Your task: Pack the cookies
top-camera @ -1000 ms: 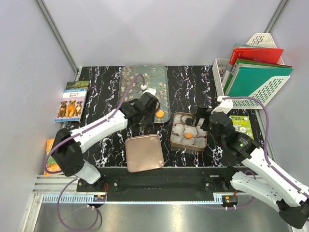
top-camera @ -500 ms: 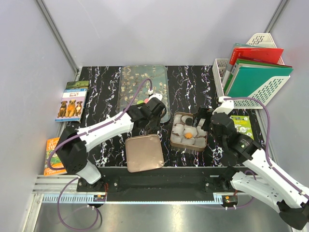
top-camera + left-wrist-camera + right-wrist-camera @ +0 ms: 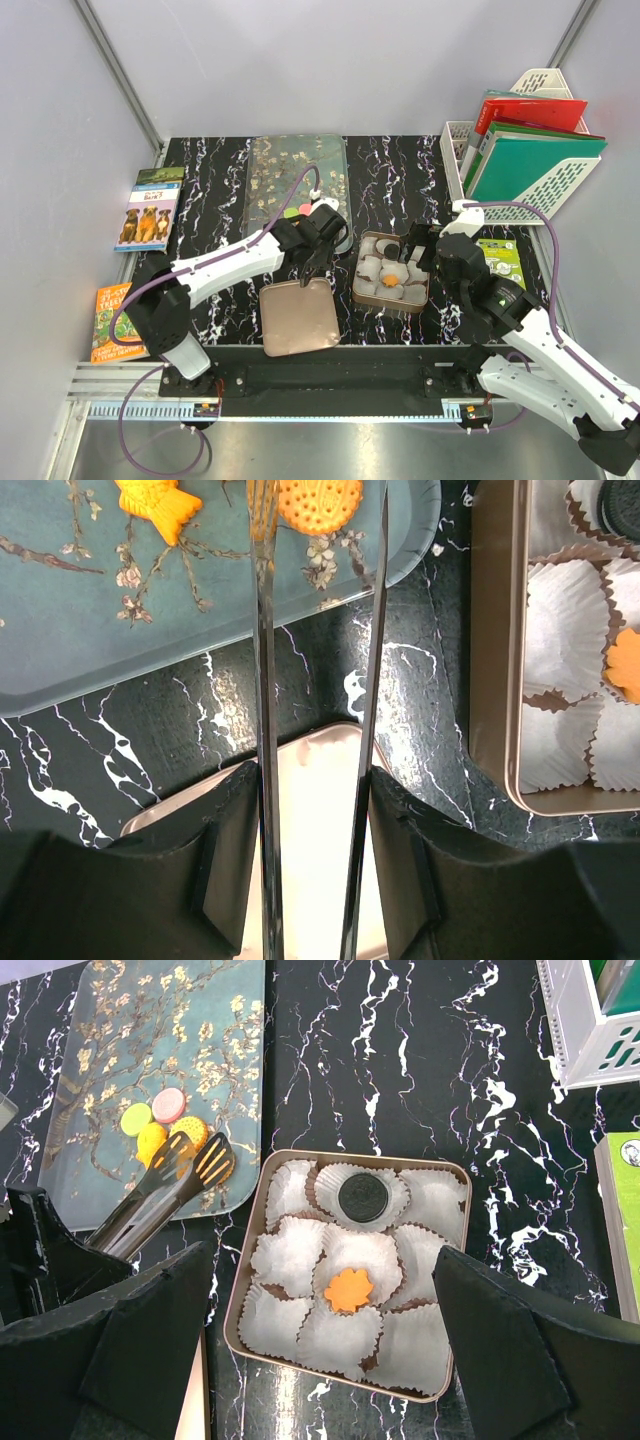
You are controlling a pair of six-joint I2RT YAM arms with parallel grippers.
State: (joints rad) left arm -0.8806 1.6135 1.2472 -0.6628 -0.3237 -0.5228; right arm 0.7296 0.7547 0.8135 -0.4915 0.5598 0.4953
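Observation:
My left gripper (image 3: 315, 780) is shut on metal tongs (image 3: 265, 660) and sits over the far edge of the rose-gold lid (image 3: 310, 820). The tong tips reach a round orange cookie (image 3: 320, 502) on the floral tray (image 3: 100, 630), with a fish-shaped orange cookie (image 3: 160, 505) beside it. Green (image 3: 135, 1118) and pink (image 3: 168, 1104) cookies lie further back on the tray. The tin (image 3: 240, 1300) holds white wrappers, a dark brown cookie (image 3: 362, 1198) and an orange flower cookie (image 3: 348, 1289). My right gripper (image 3: 322, 1253) is open and empty above the tin.
The lid (image 3: 298, 317) lies at the front, left of the tin (image 3: 358, 285). A white rack of books (image 3: 520, 150) stands at the back right. A green packet (image 3: 497, 258) lies right of the tin. Three books (image 3: 148, 208) (image 3: 110, 320) lie at the left edge.
My left gripper with the tongs has moved right and toward the front, from over the tray to the lid's far edge. The right arm has not moved.

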